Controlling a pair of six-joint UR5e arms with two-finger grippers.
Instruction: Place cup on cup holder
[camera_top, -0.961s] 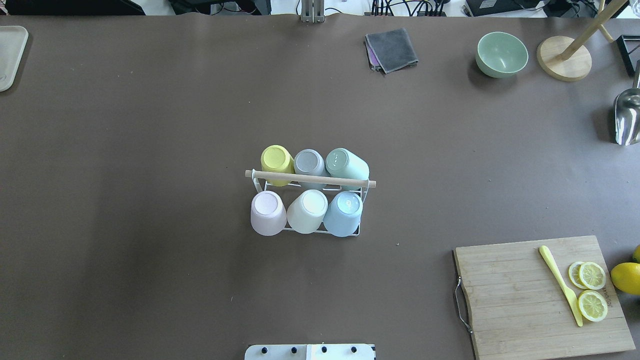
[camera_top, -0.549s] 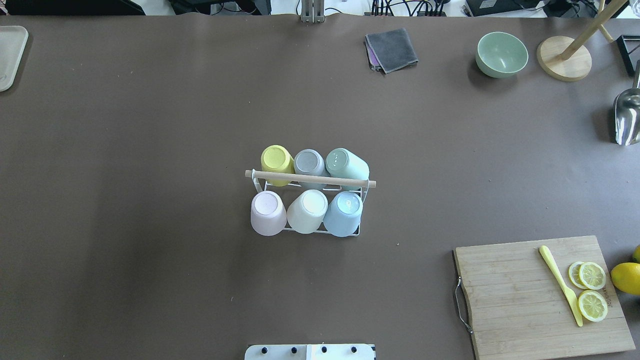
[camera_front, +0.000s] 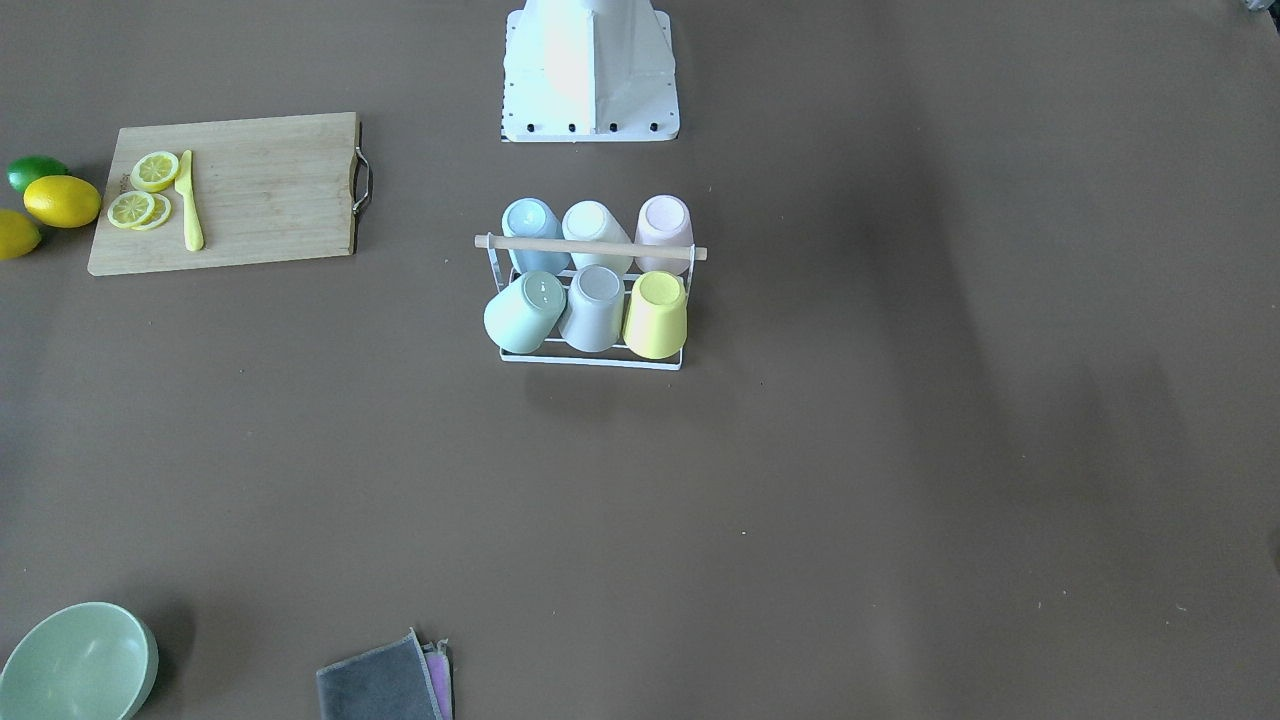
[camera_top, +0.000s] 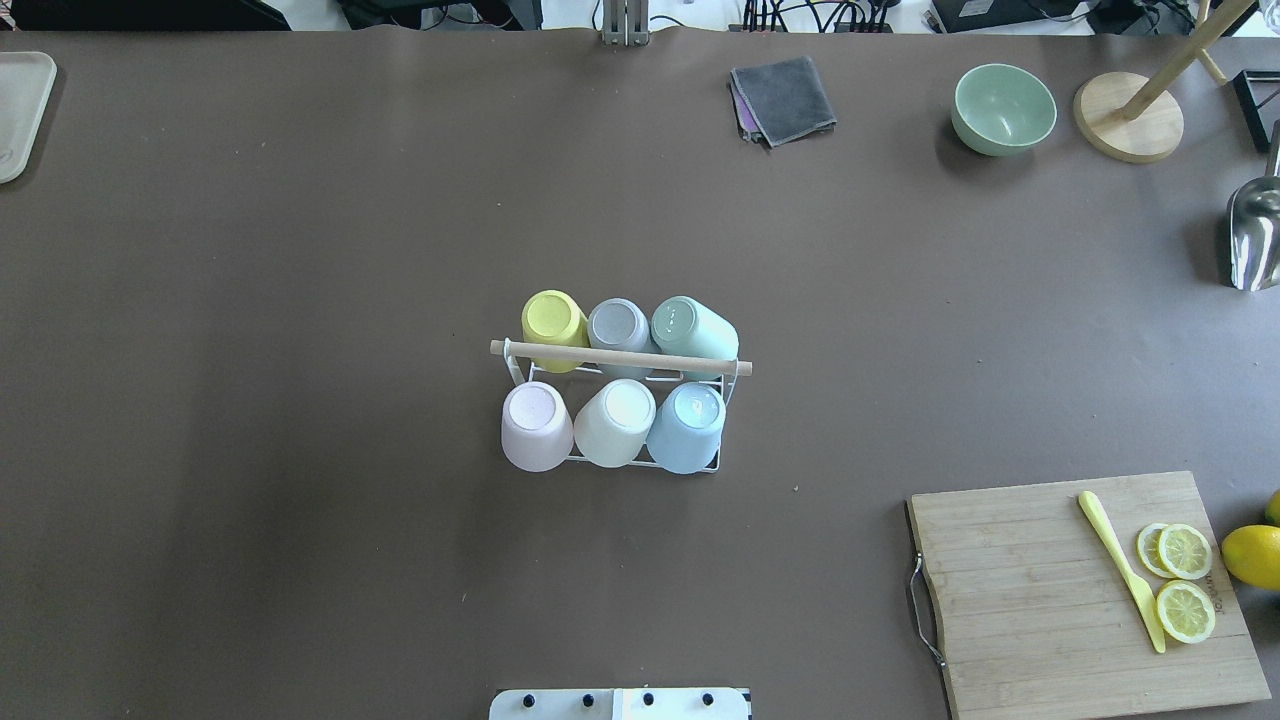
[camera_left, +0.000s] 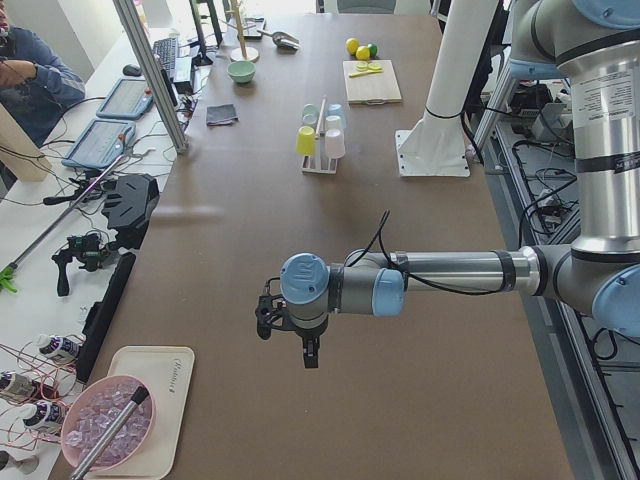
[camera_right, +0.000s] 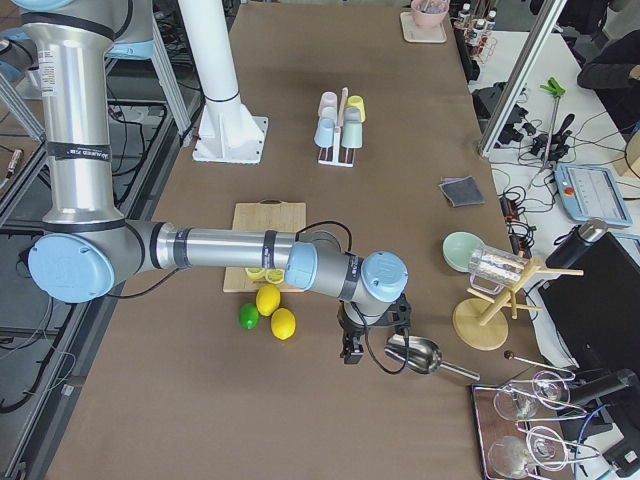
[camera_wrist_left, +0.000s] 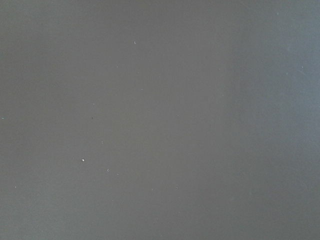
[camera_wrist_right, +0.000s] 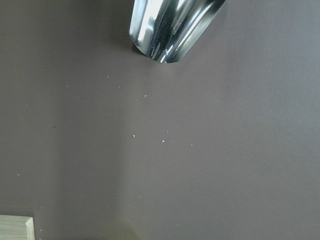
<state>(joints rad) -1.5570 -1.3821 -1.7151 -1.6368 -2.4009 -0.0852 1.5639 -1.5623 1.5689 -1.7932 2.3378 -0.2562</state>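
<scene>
The rack (camera_top: 620, 358) stands at mid-counter (camera_top: 300, 300), in front of the robot's base (camera_top: 620, 704). All six pegs carry an upturned cup. On the robot's side of the wooden rod are pink (camera_top: 534, 425), cream (camera_top: 614, 422) and blue (camera_top: 688, 425). On the far side are yellow (camera_top: 553, 322), grey (camera_top: 617, 325) and green (camera_top: 688, 327), the green one leaning outward.

Everything else lies well apart from the rack. At the far edge are a folded grey cloth (camera_top: 783, 98), a green bowl (camera_top: 1003, 108) and a wooden stand (camera_top: 1128, 117). A metal scoop (camera_top: 1254, 235) lies at the right end. Near the right corner a board (camera_top: 1050, 590) carries a yellow knife (camera_top: 1120, 568) and lemon slices (camera_top: 1185, 580), with a lemon (camera_top: 1252, 556) just beside it. A tray (camera_top: 18, 110) sits at the far left corner.

The left tool (camera_left: 308, 352) hangs over bare counter far out toward the left end, and its wrist camera shows only brown surface. The right tool (camera_right: 350, 350) hangs at the right end, just beside the scoop and near the lemons. Its wrist camera shows the scoop's mouth at the top edge. Both tools appear only in the side views, so I cannot tell how their jaws stand.

Compared with the overhead pictures of a second and half a second ago, nothing on the counter has shifted. The rack, the six cups and the surrounding things lie exactly as they did.
</scene>
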